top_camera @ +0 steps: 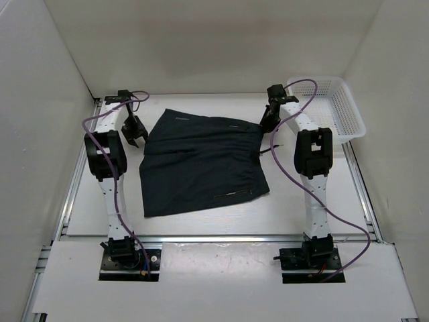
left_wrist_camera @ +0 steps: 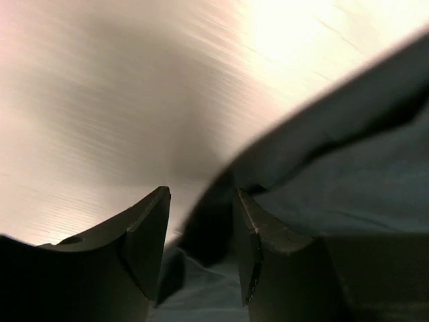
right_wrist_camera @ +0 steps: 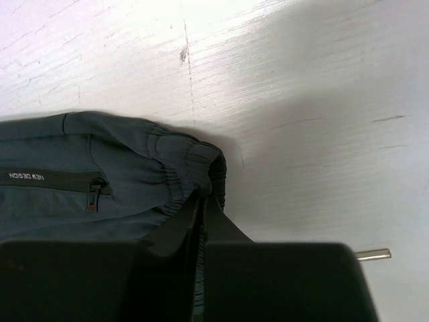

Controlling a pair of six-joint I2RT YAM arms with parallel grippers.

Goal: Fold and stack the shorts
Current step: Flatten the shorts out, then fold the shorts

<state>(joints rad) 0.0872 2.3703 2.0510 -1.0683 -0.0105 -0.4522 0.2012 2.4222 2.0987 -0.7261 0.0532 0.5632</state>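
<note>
Right claw [right_wrist_camera: 203,221]: clenched on the waistband corner of the shorts [top_camera: 201,161], at 2 o'clock on the table [top_camera: 295,208].
Left claw [left_wrist_camera: 201,241]: part-way apart, straddling a raised fabric edge at 10 o'clock; whether it pinches the cloth, I cannot tell.
Shorts: spread flat mid-table, between the arms, waistband toward 3 o'clock.
Step, as I judge: straightening the shorts flat.
Advice: confirm the left grip first; draw the edges out evenly, so cloth does not bunch.
Risk: uneven pull skews the shorts.
Basket [top_camera: 342,111]: at 1 o'clock, apart.
</note>
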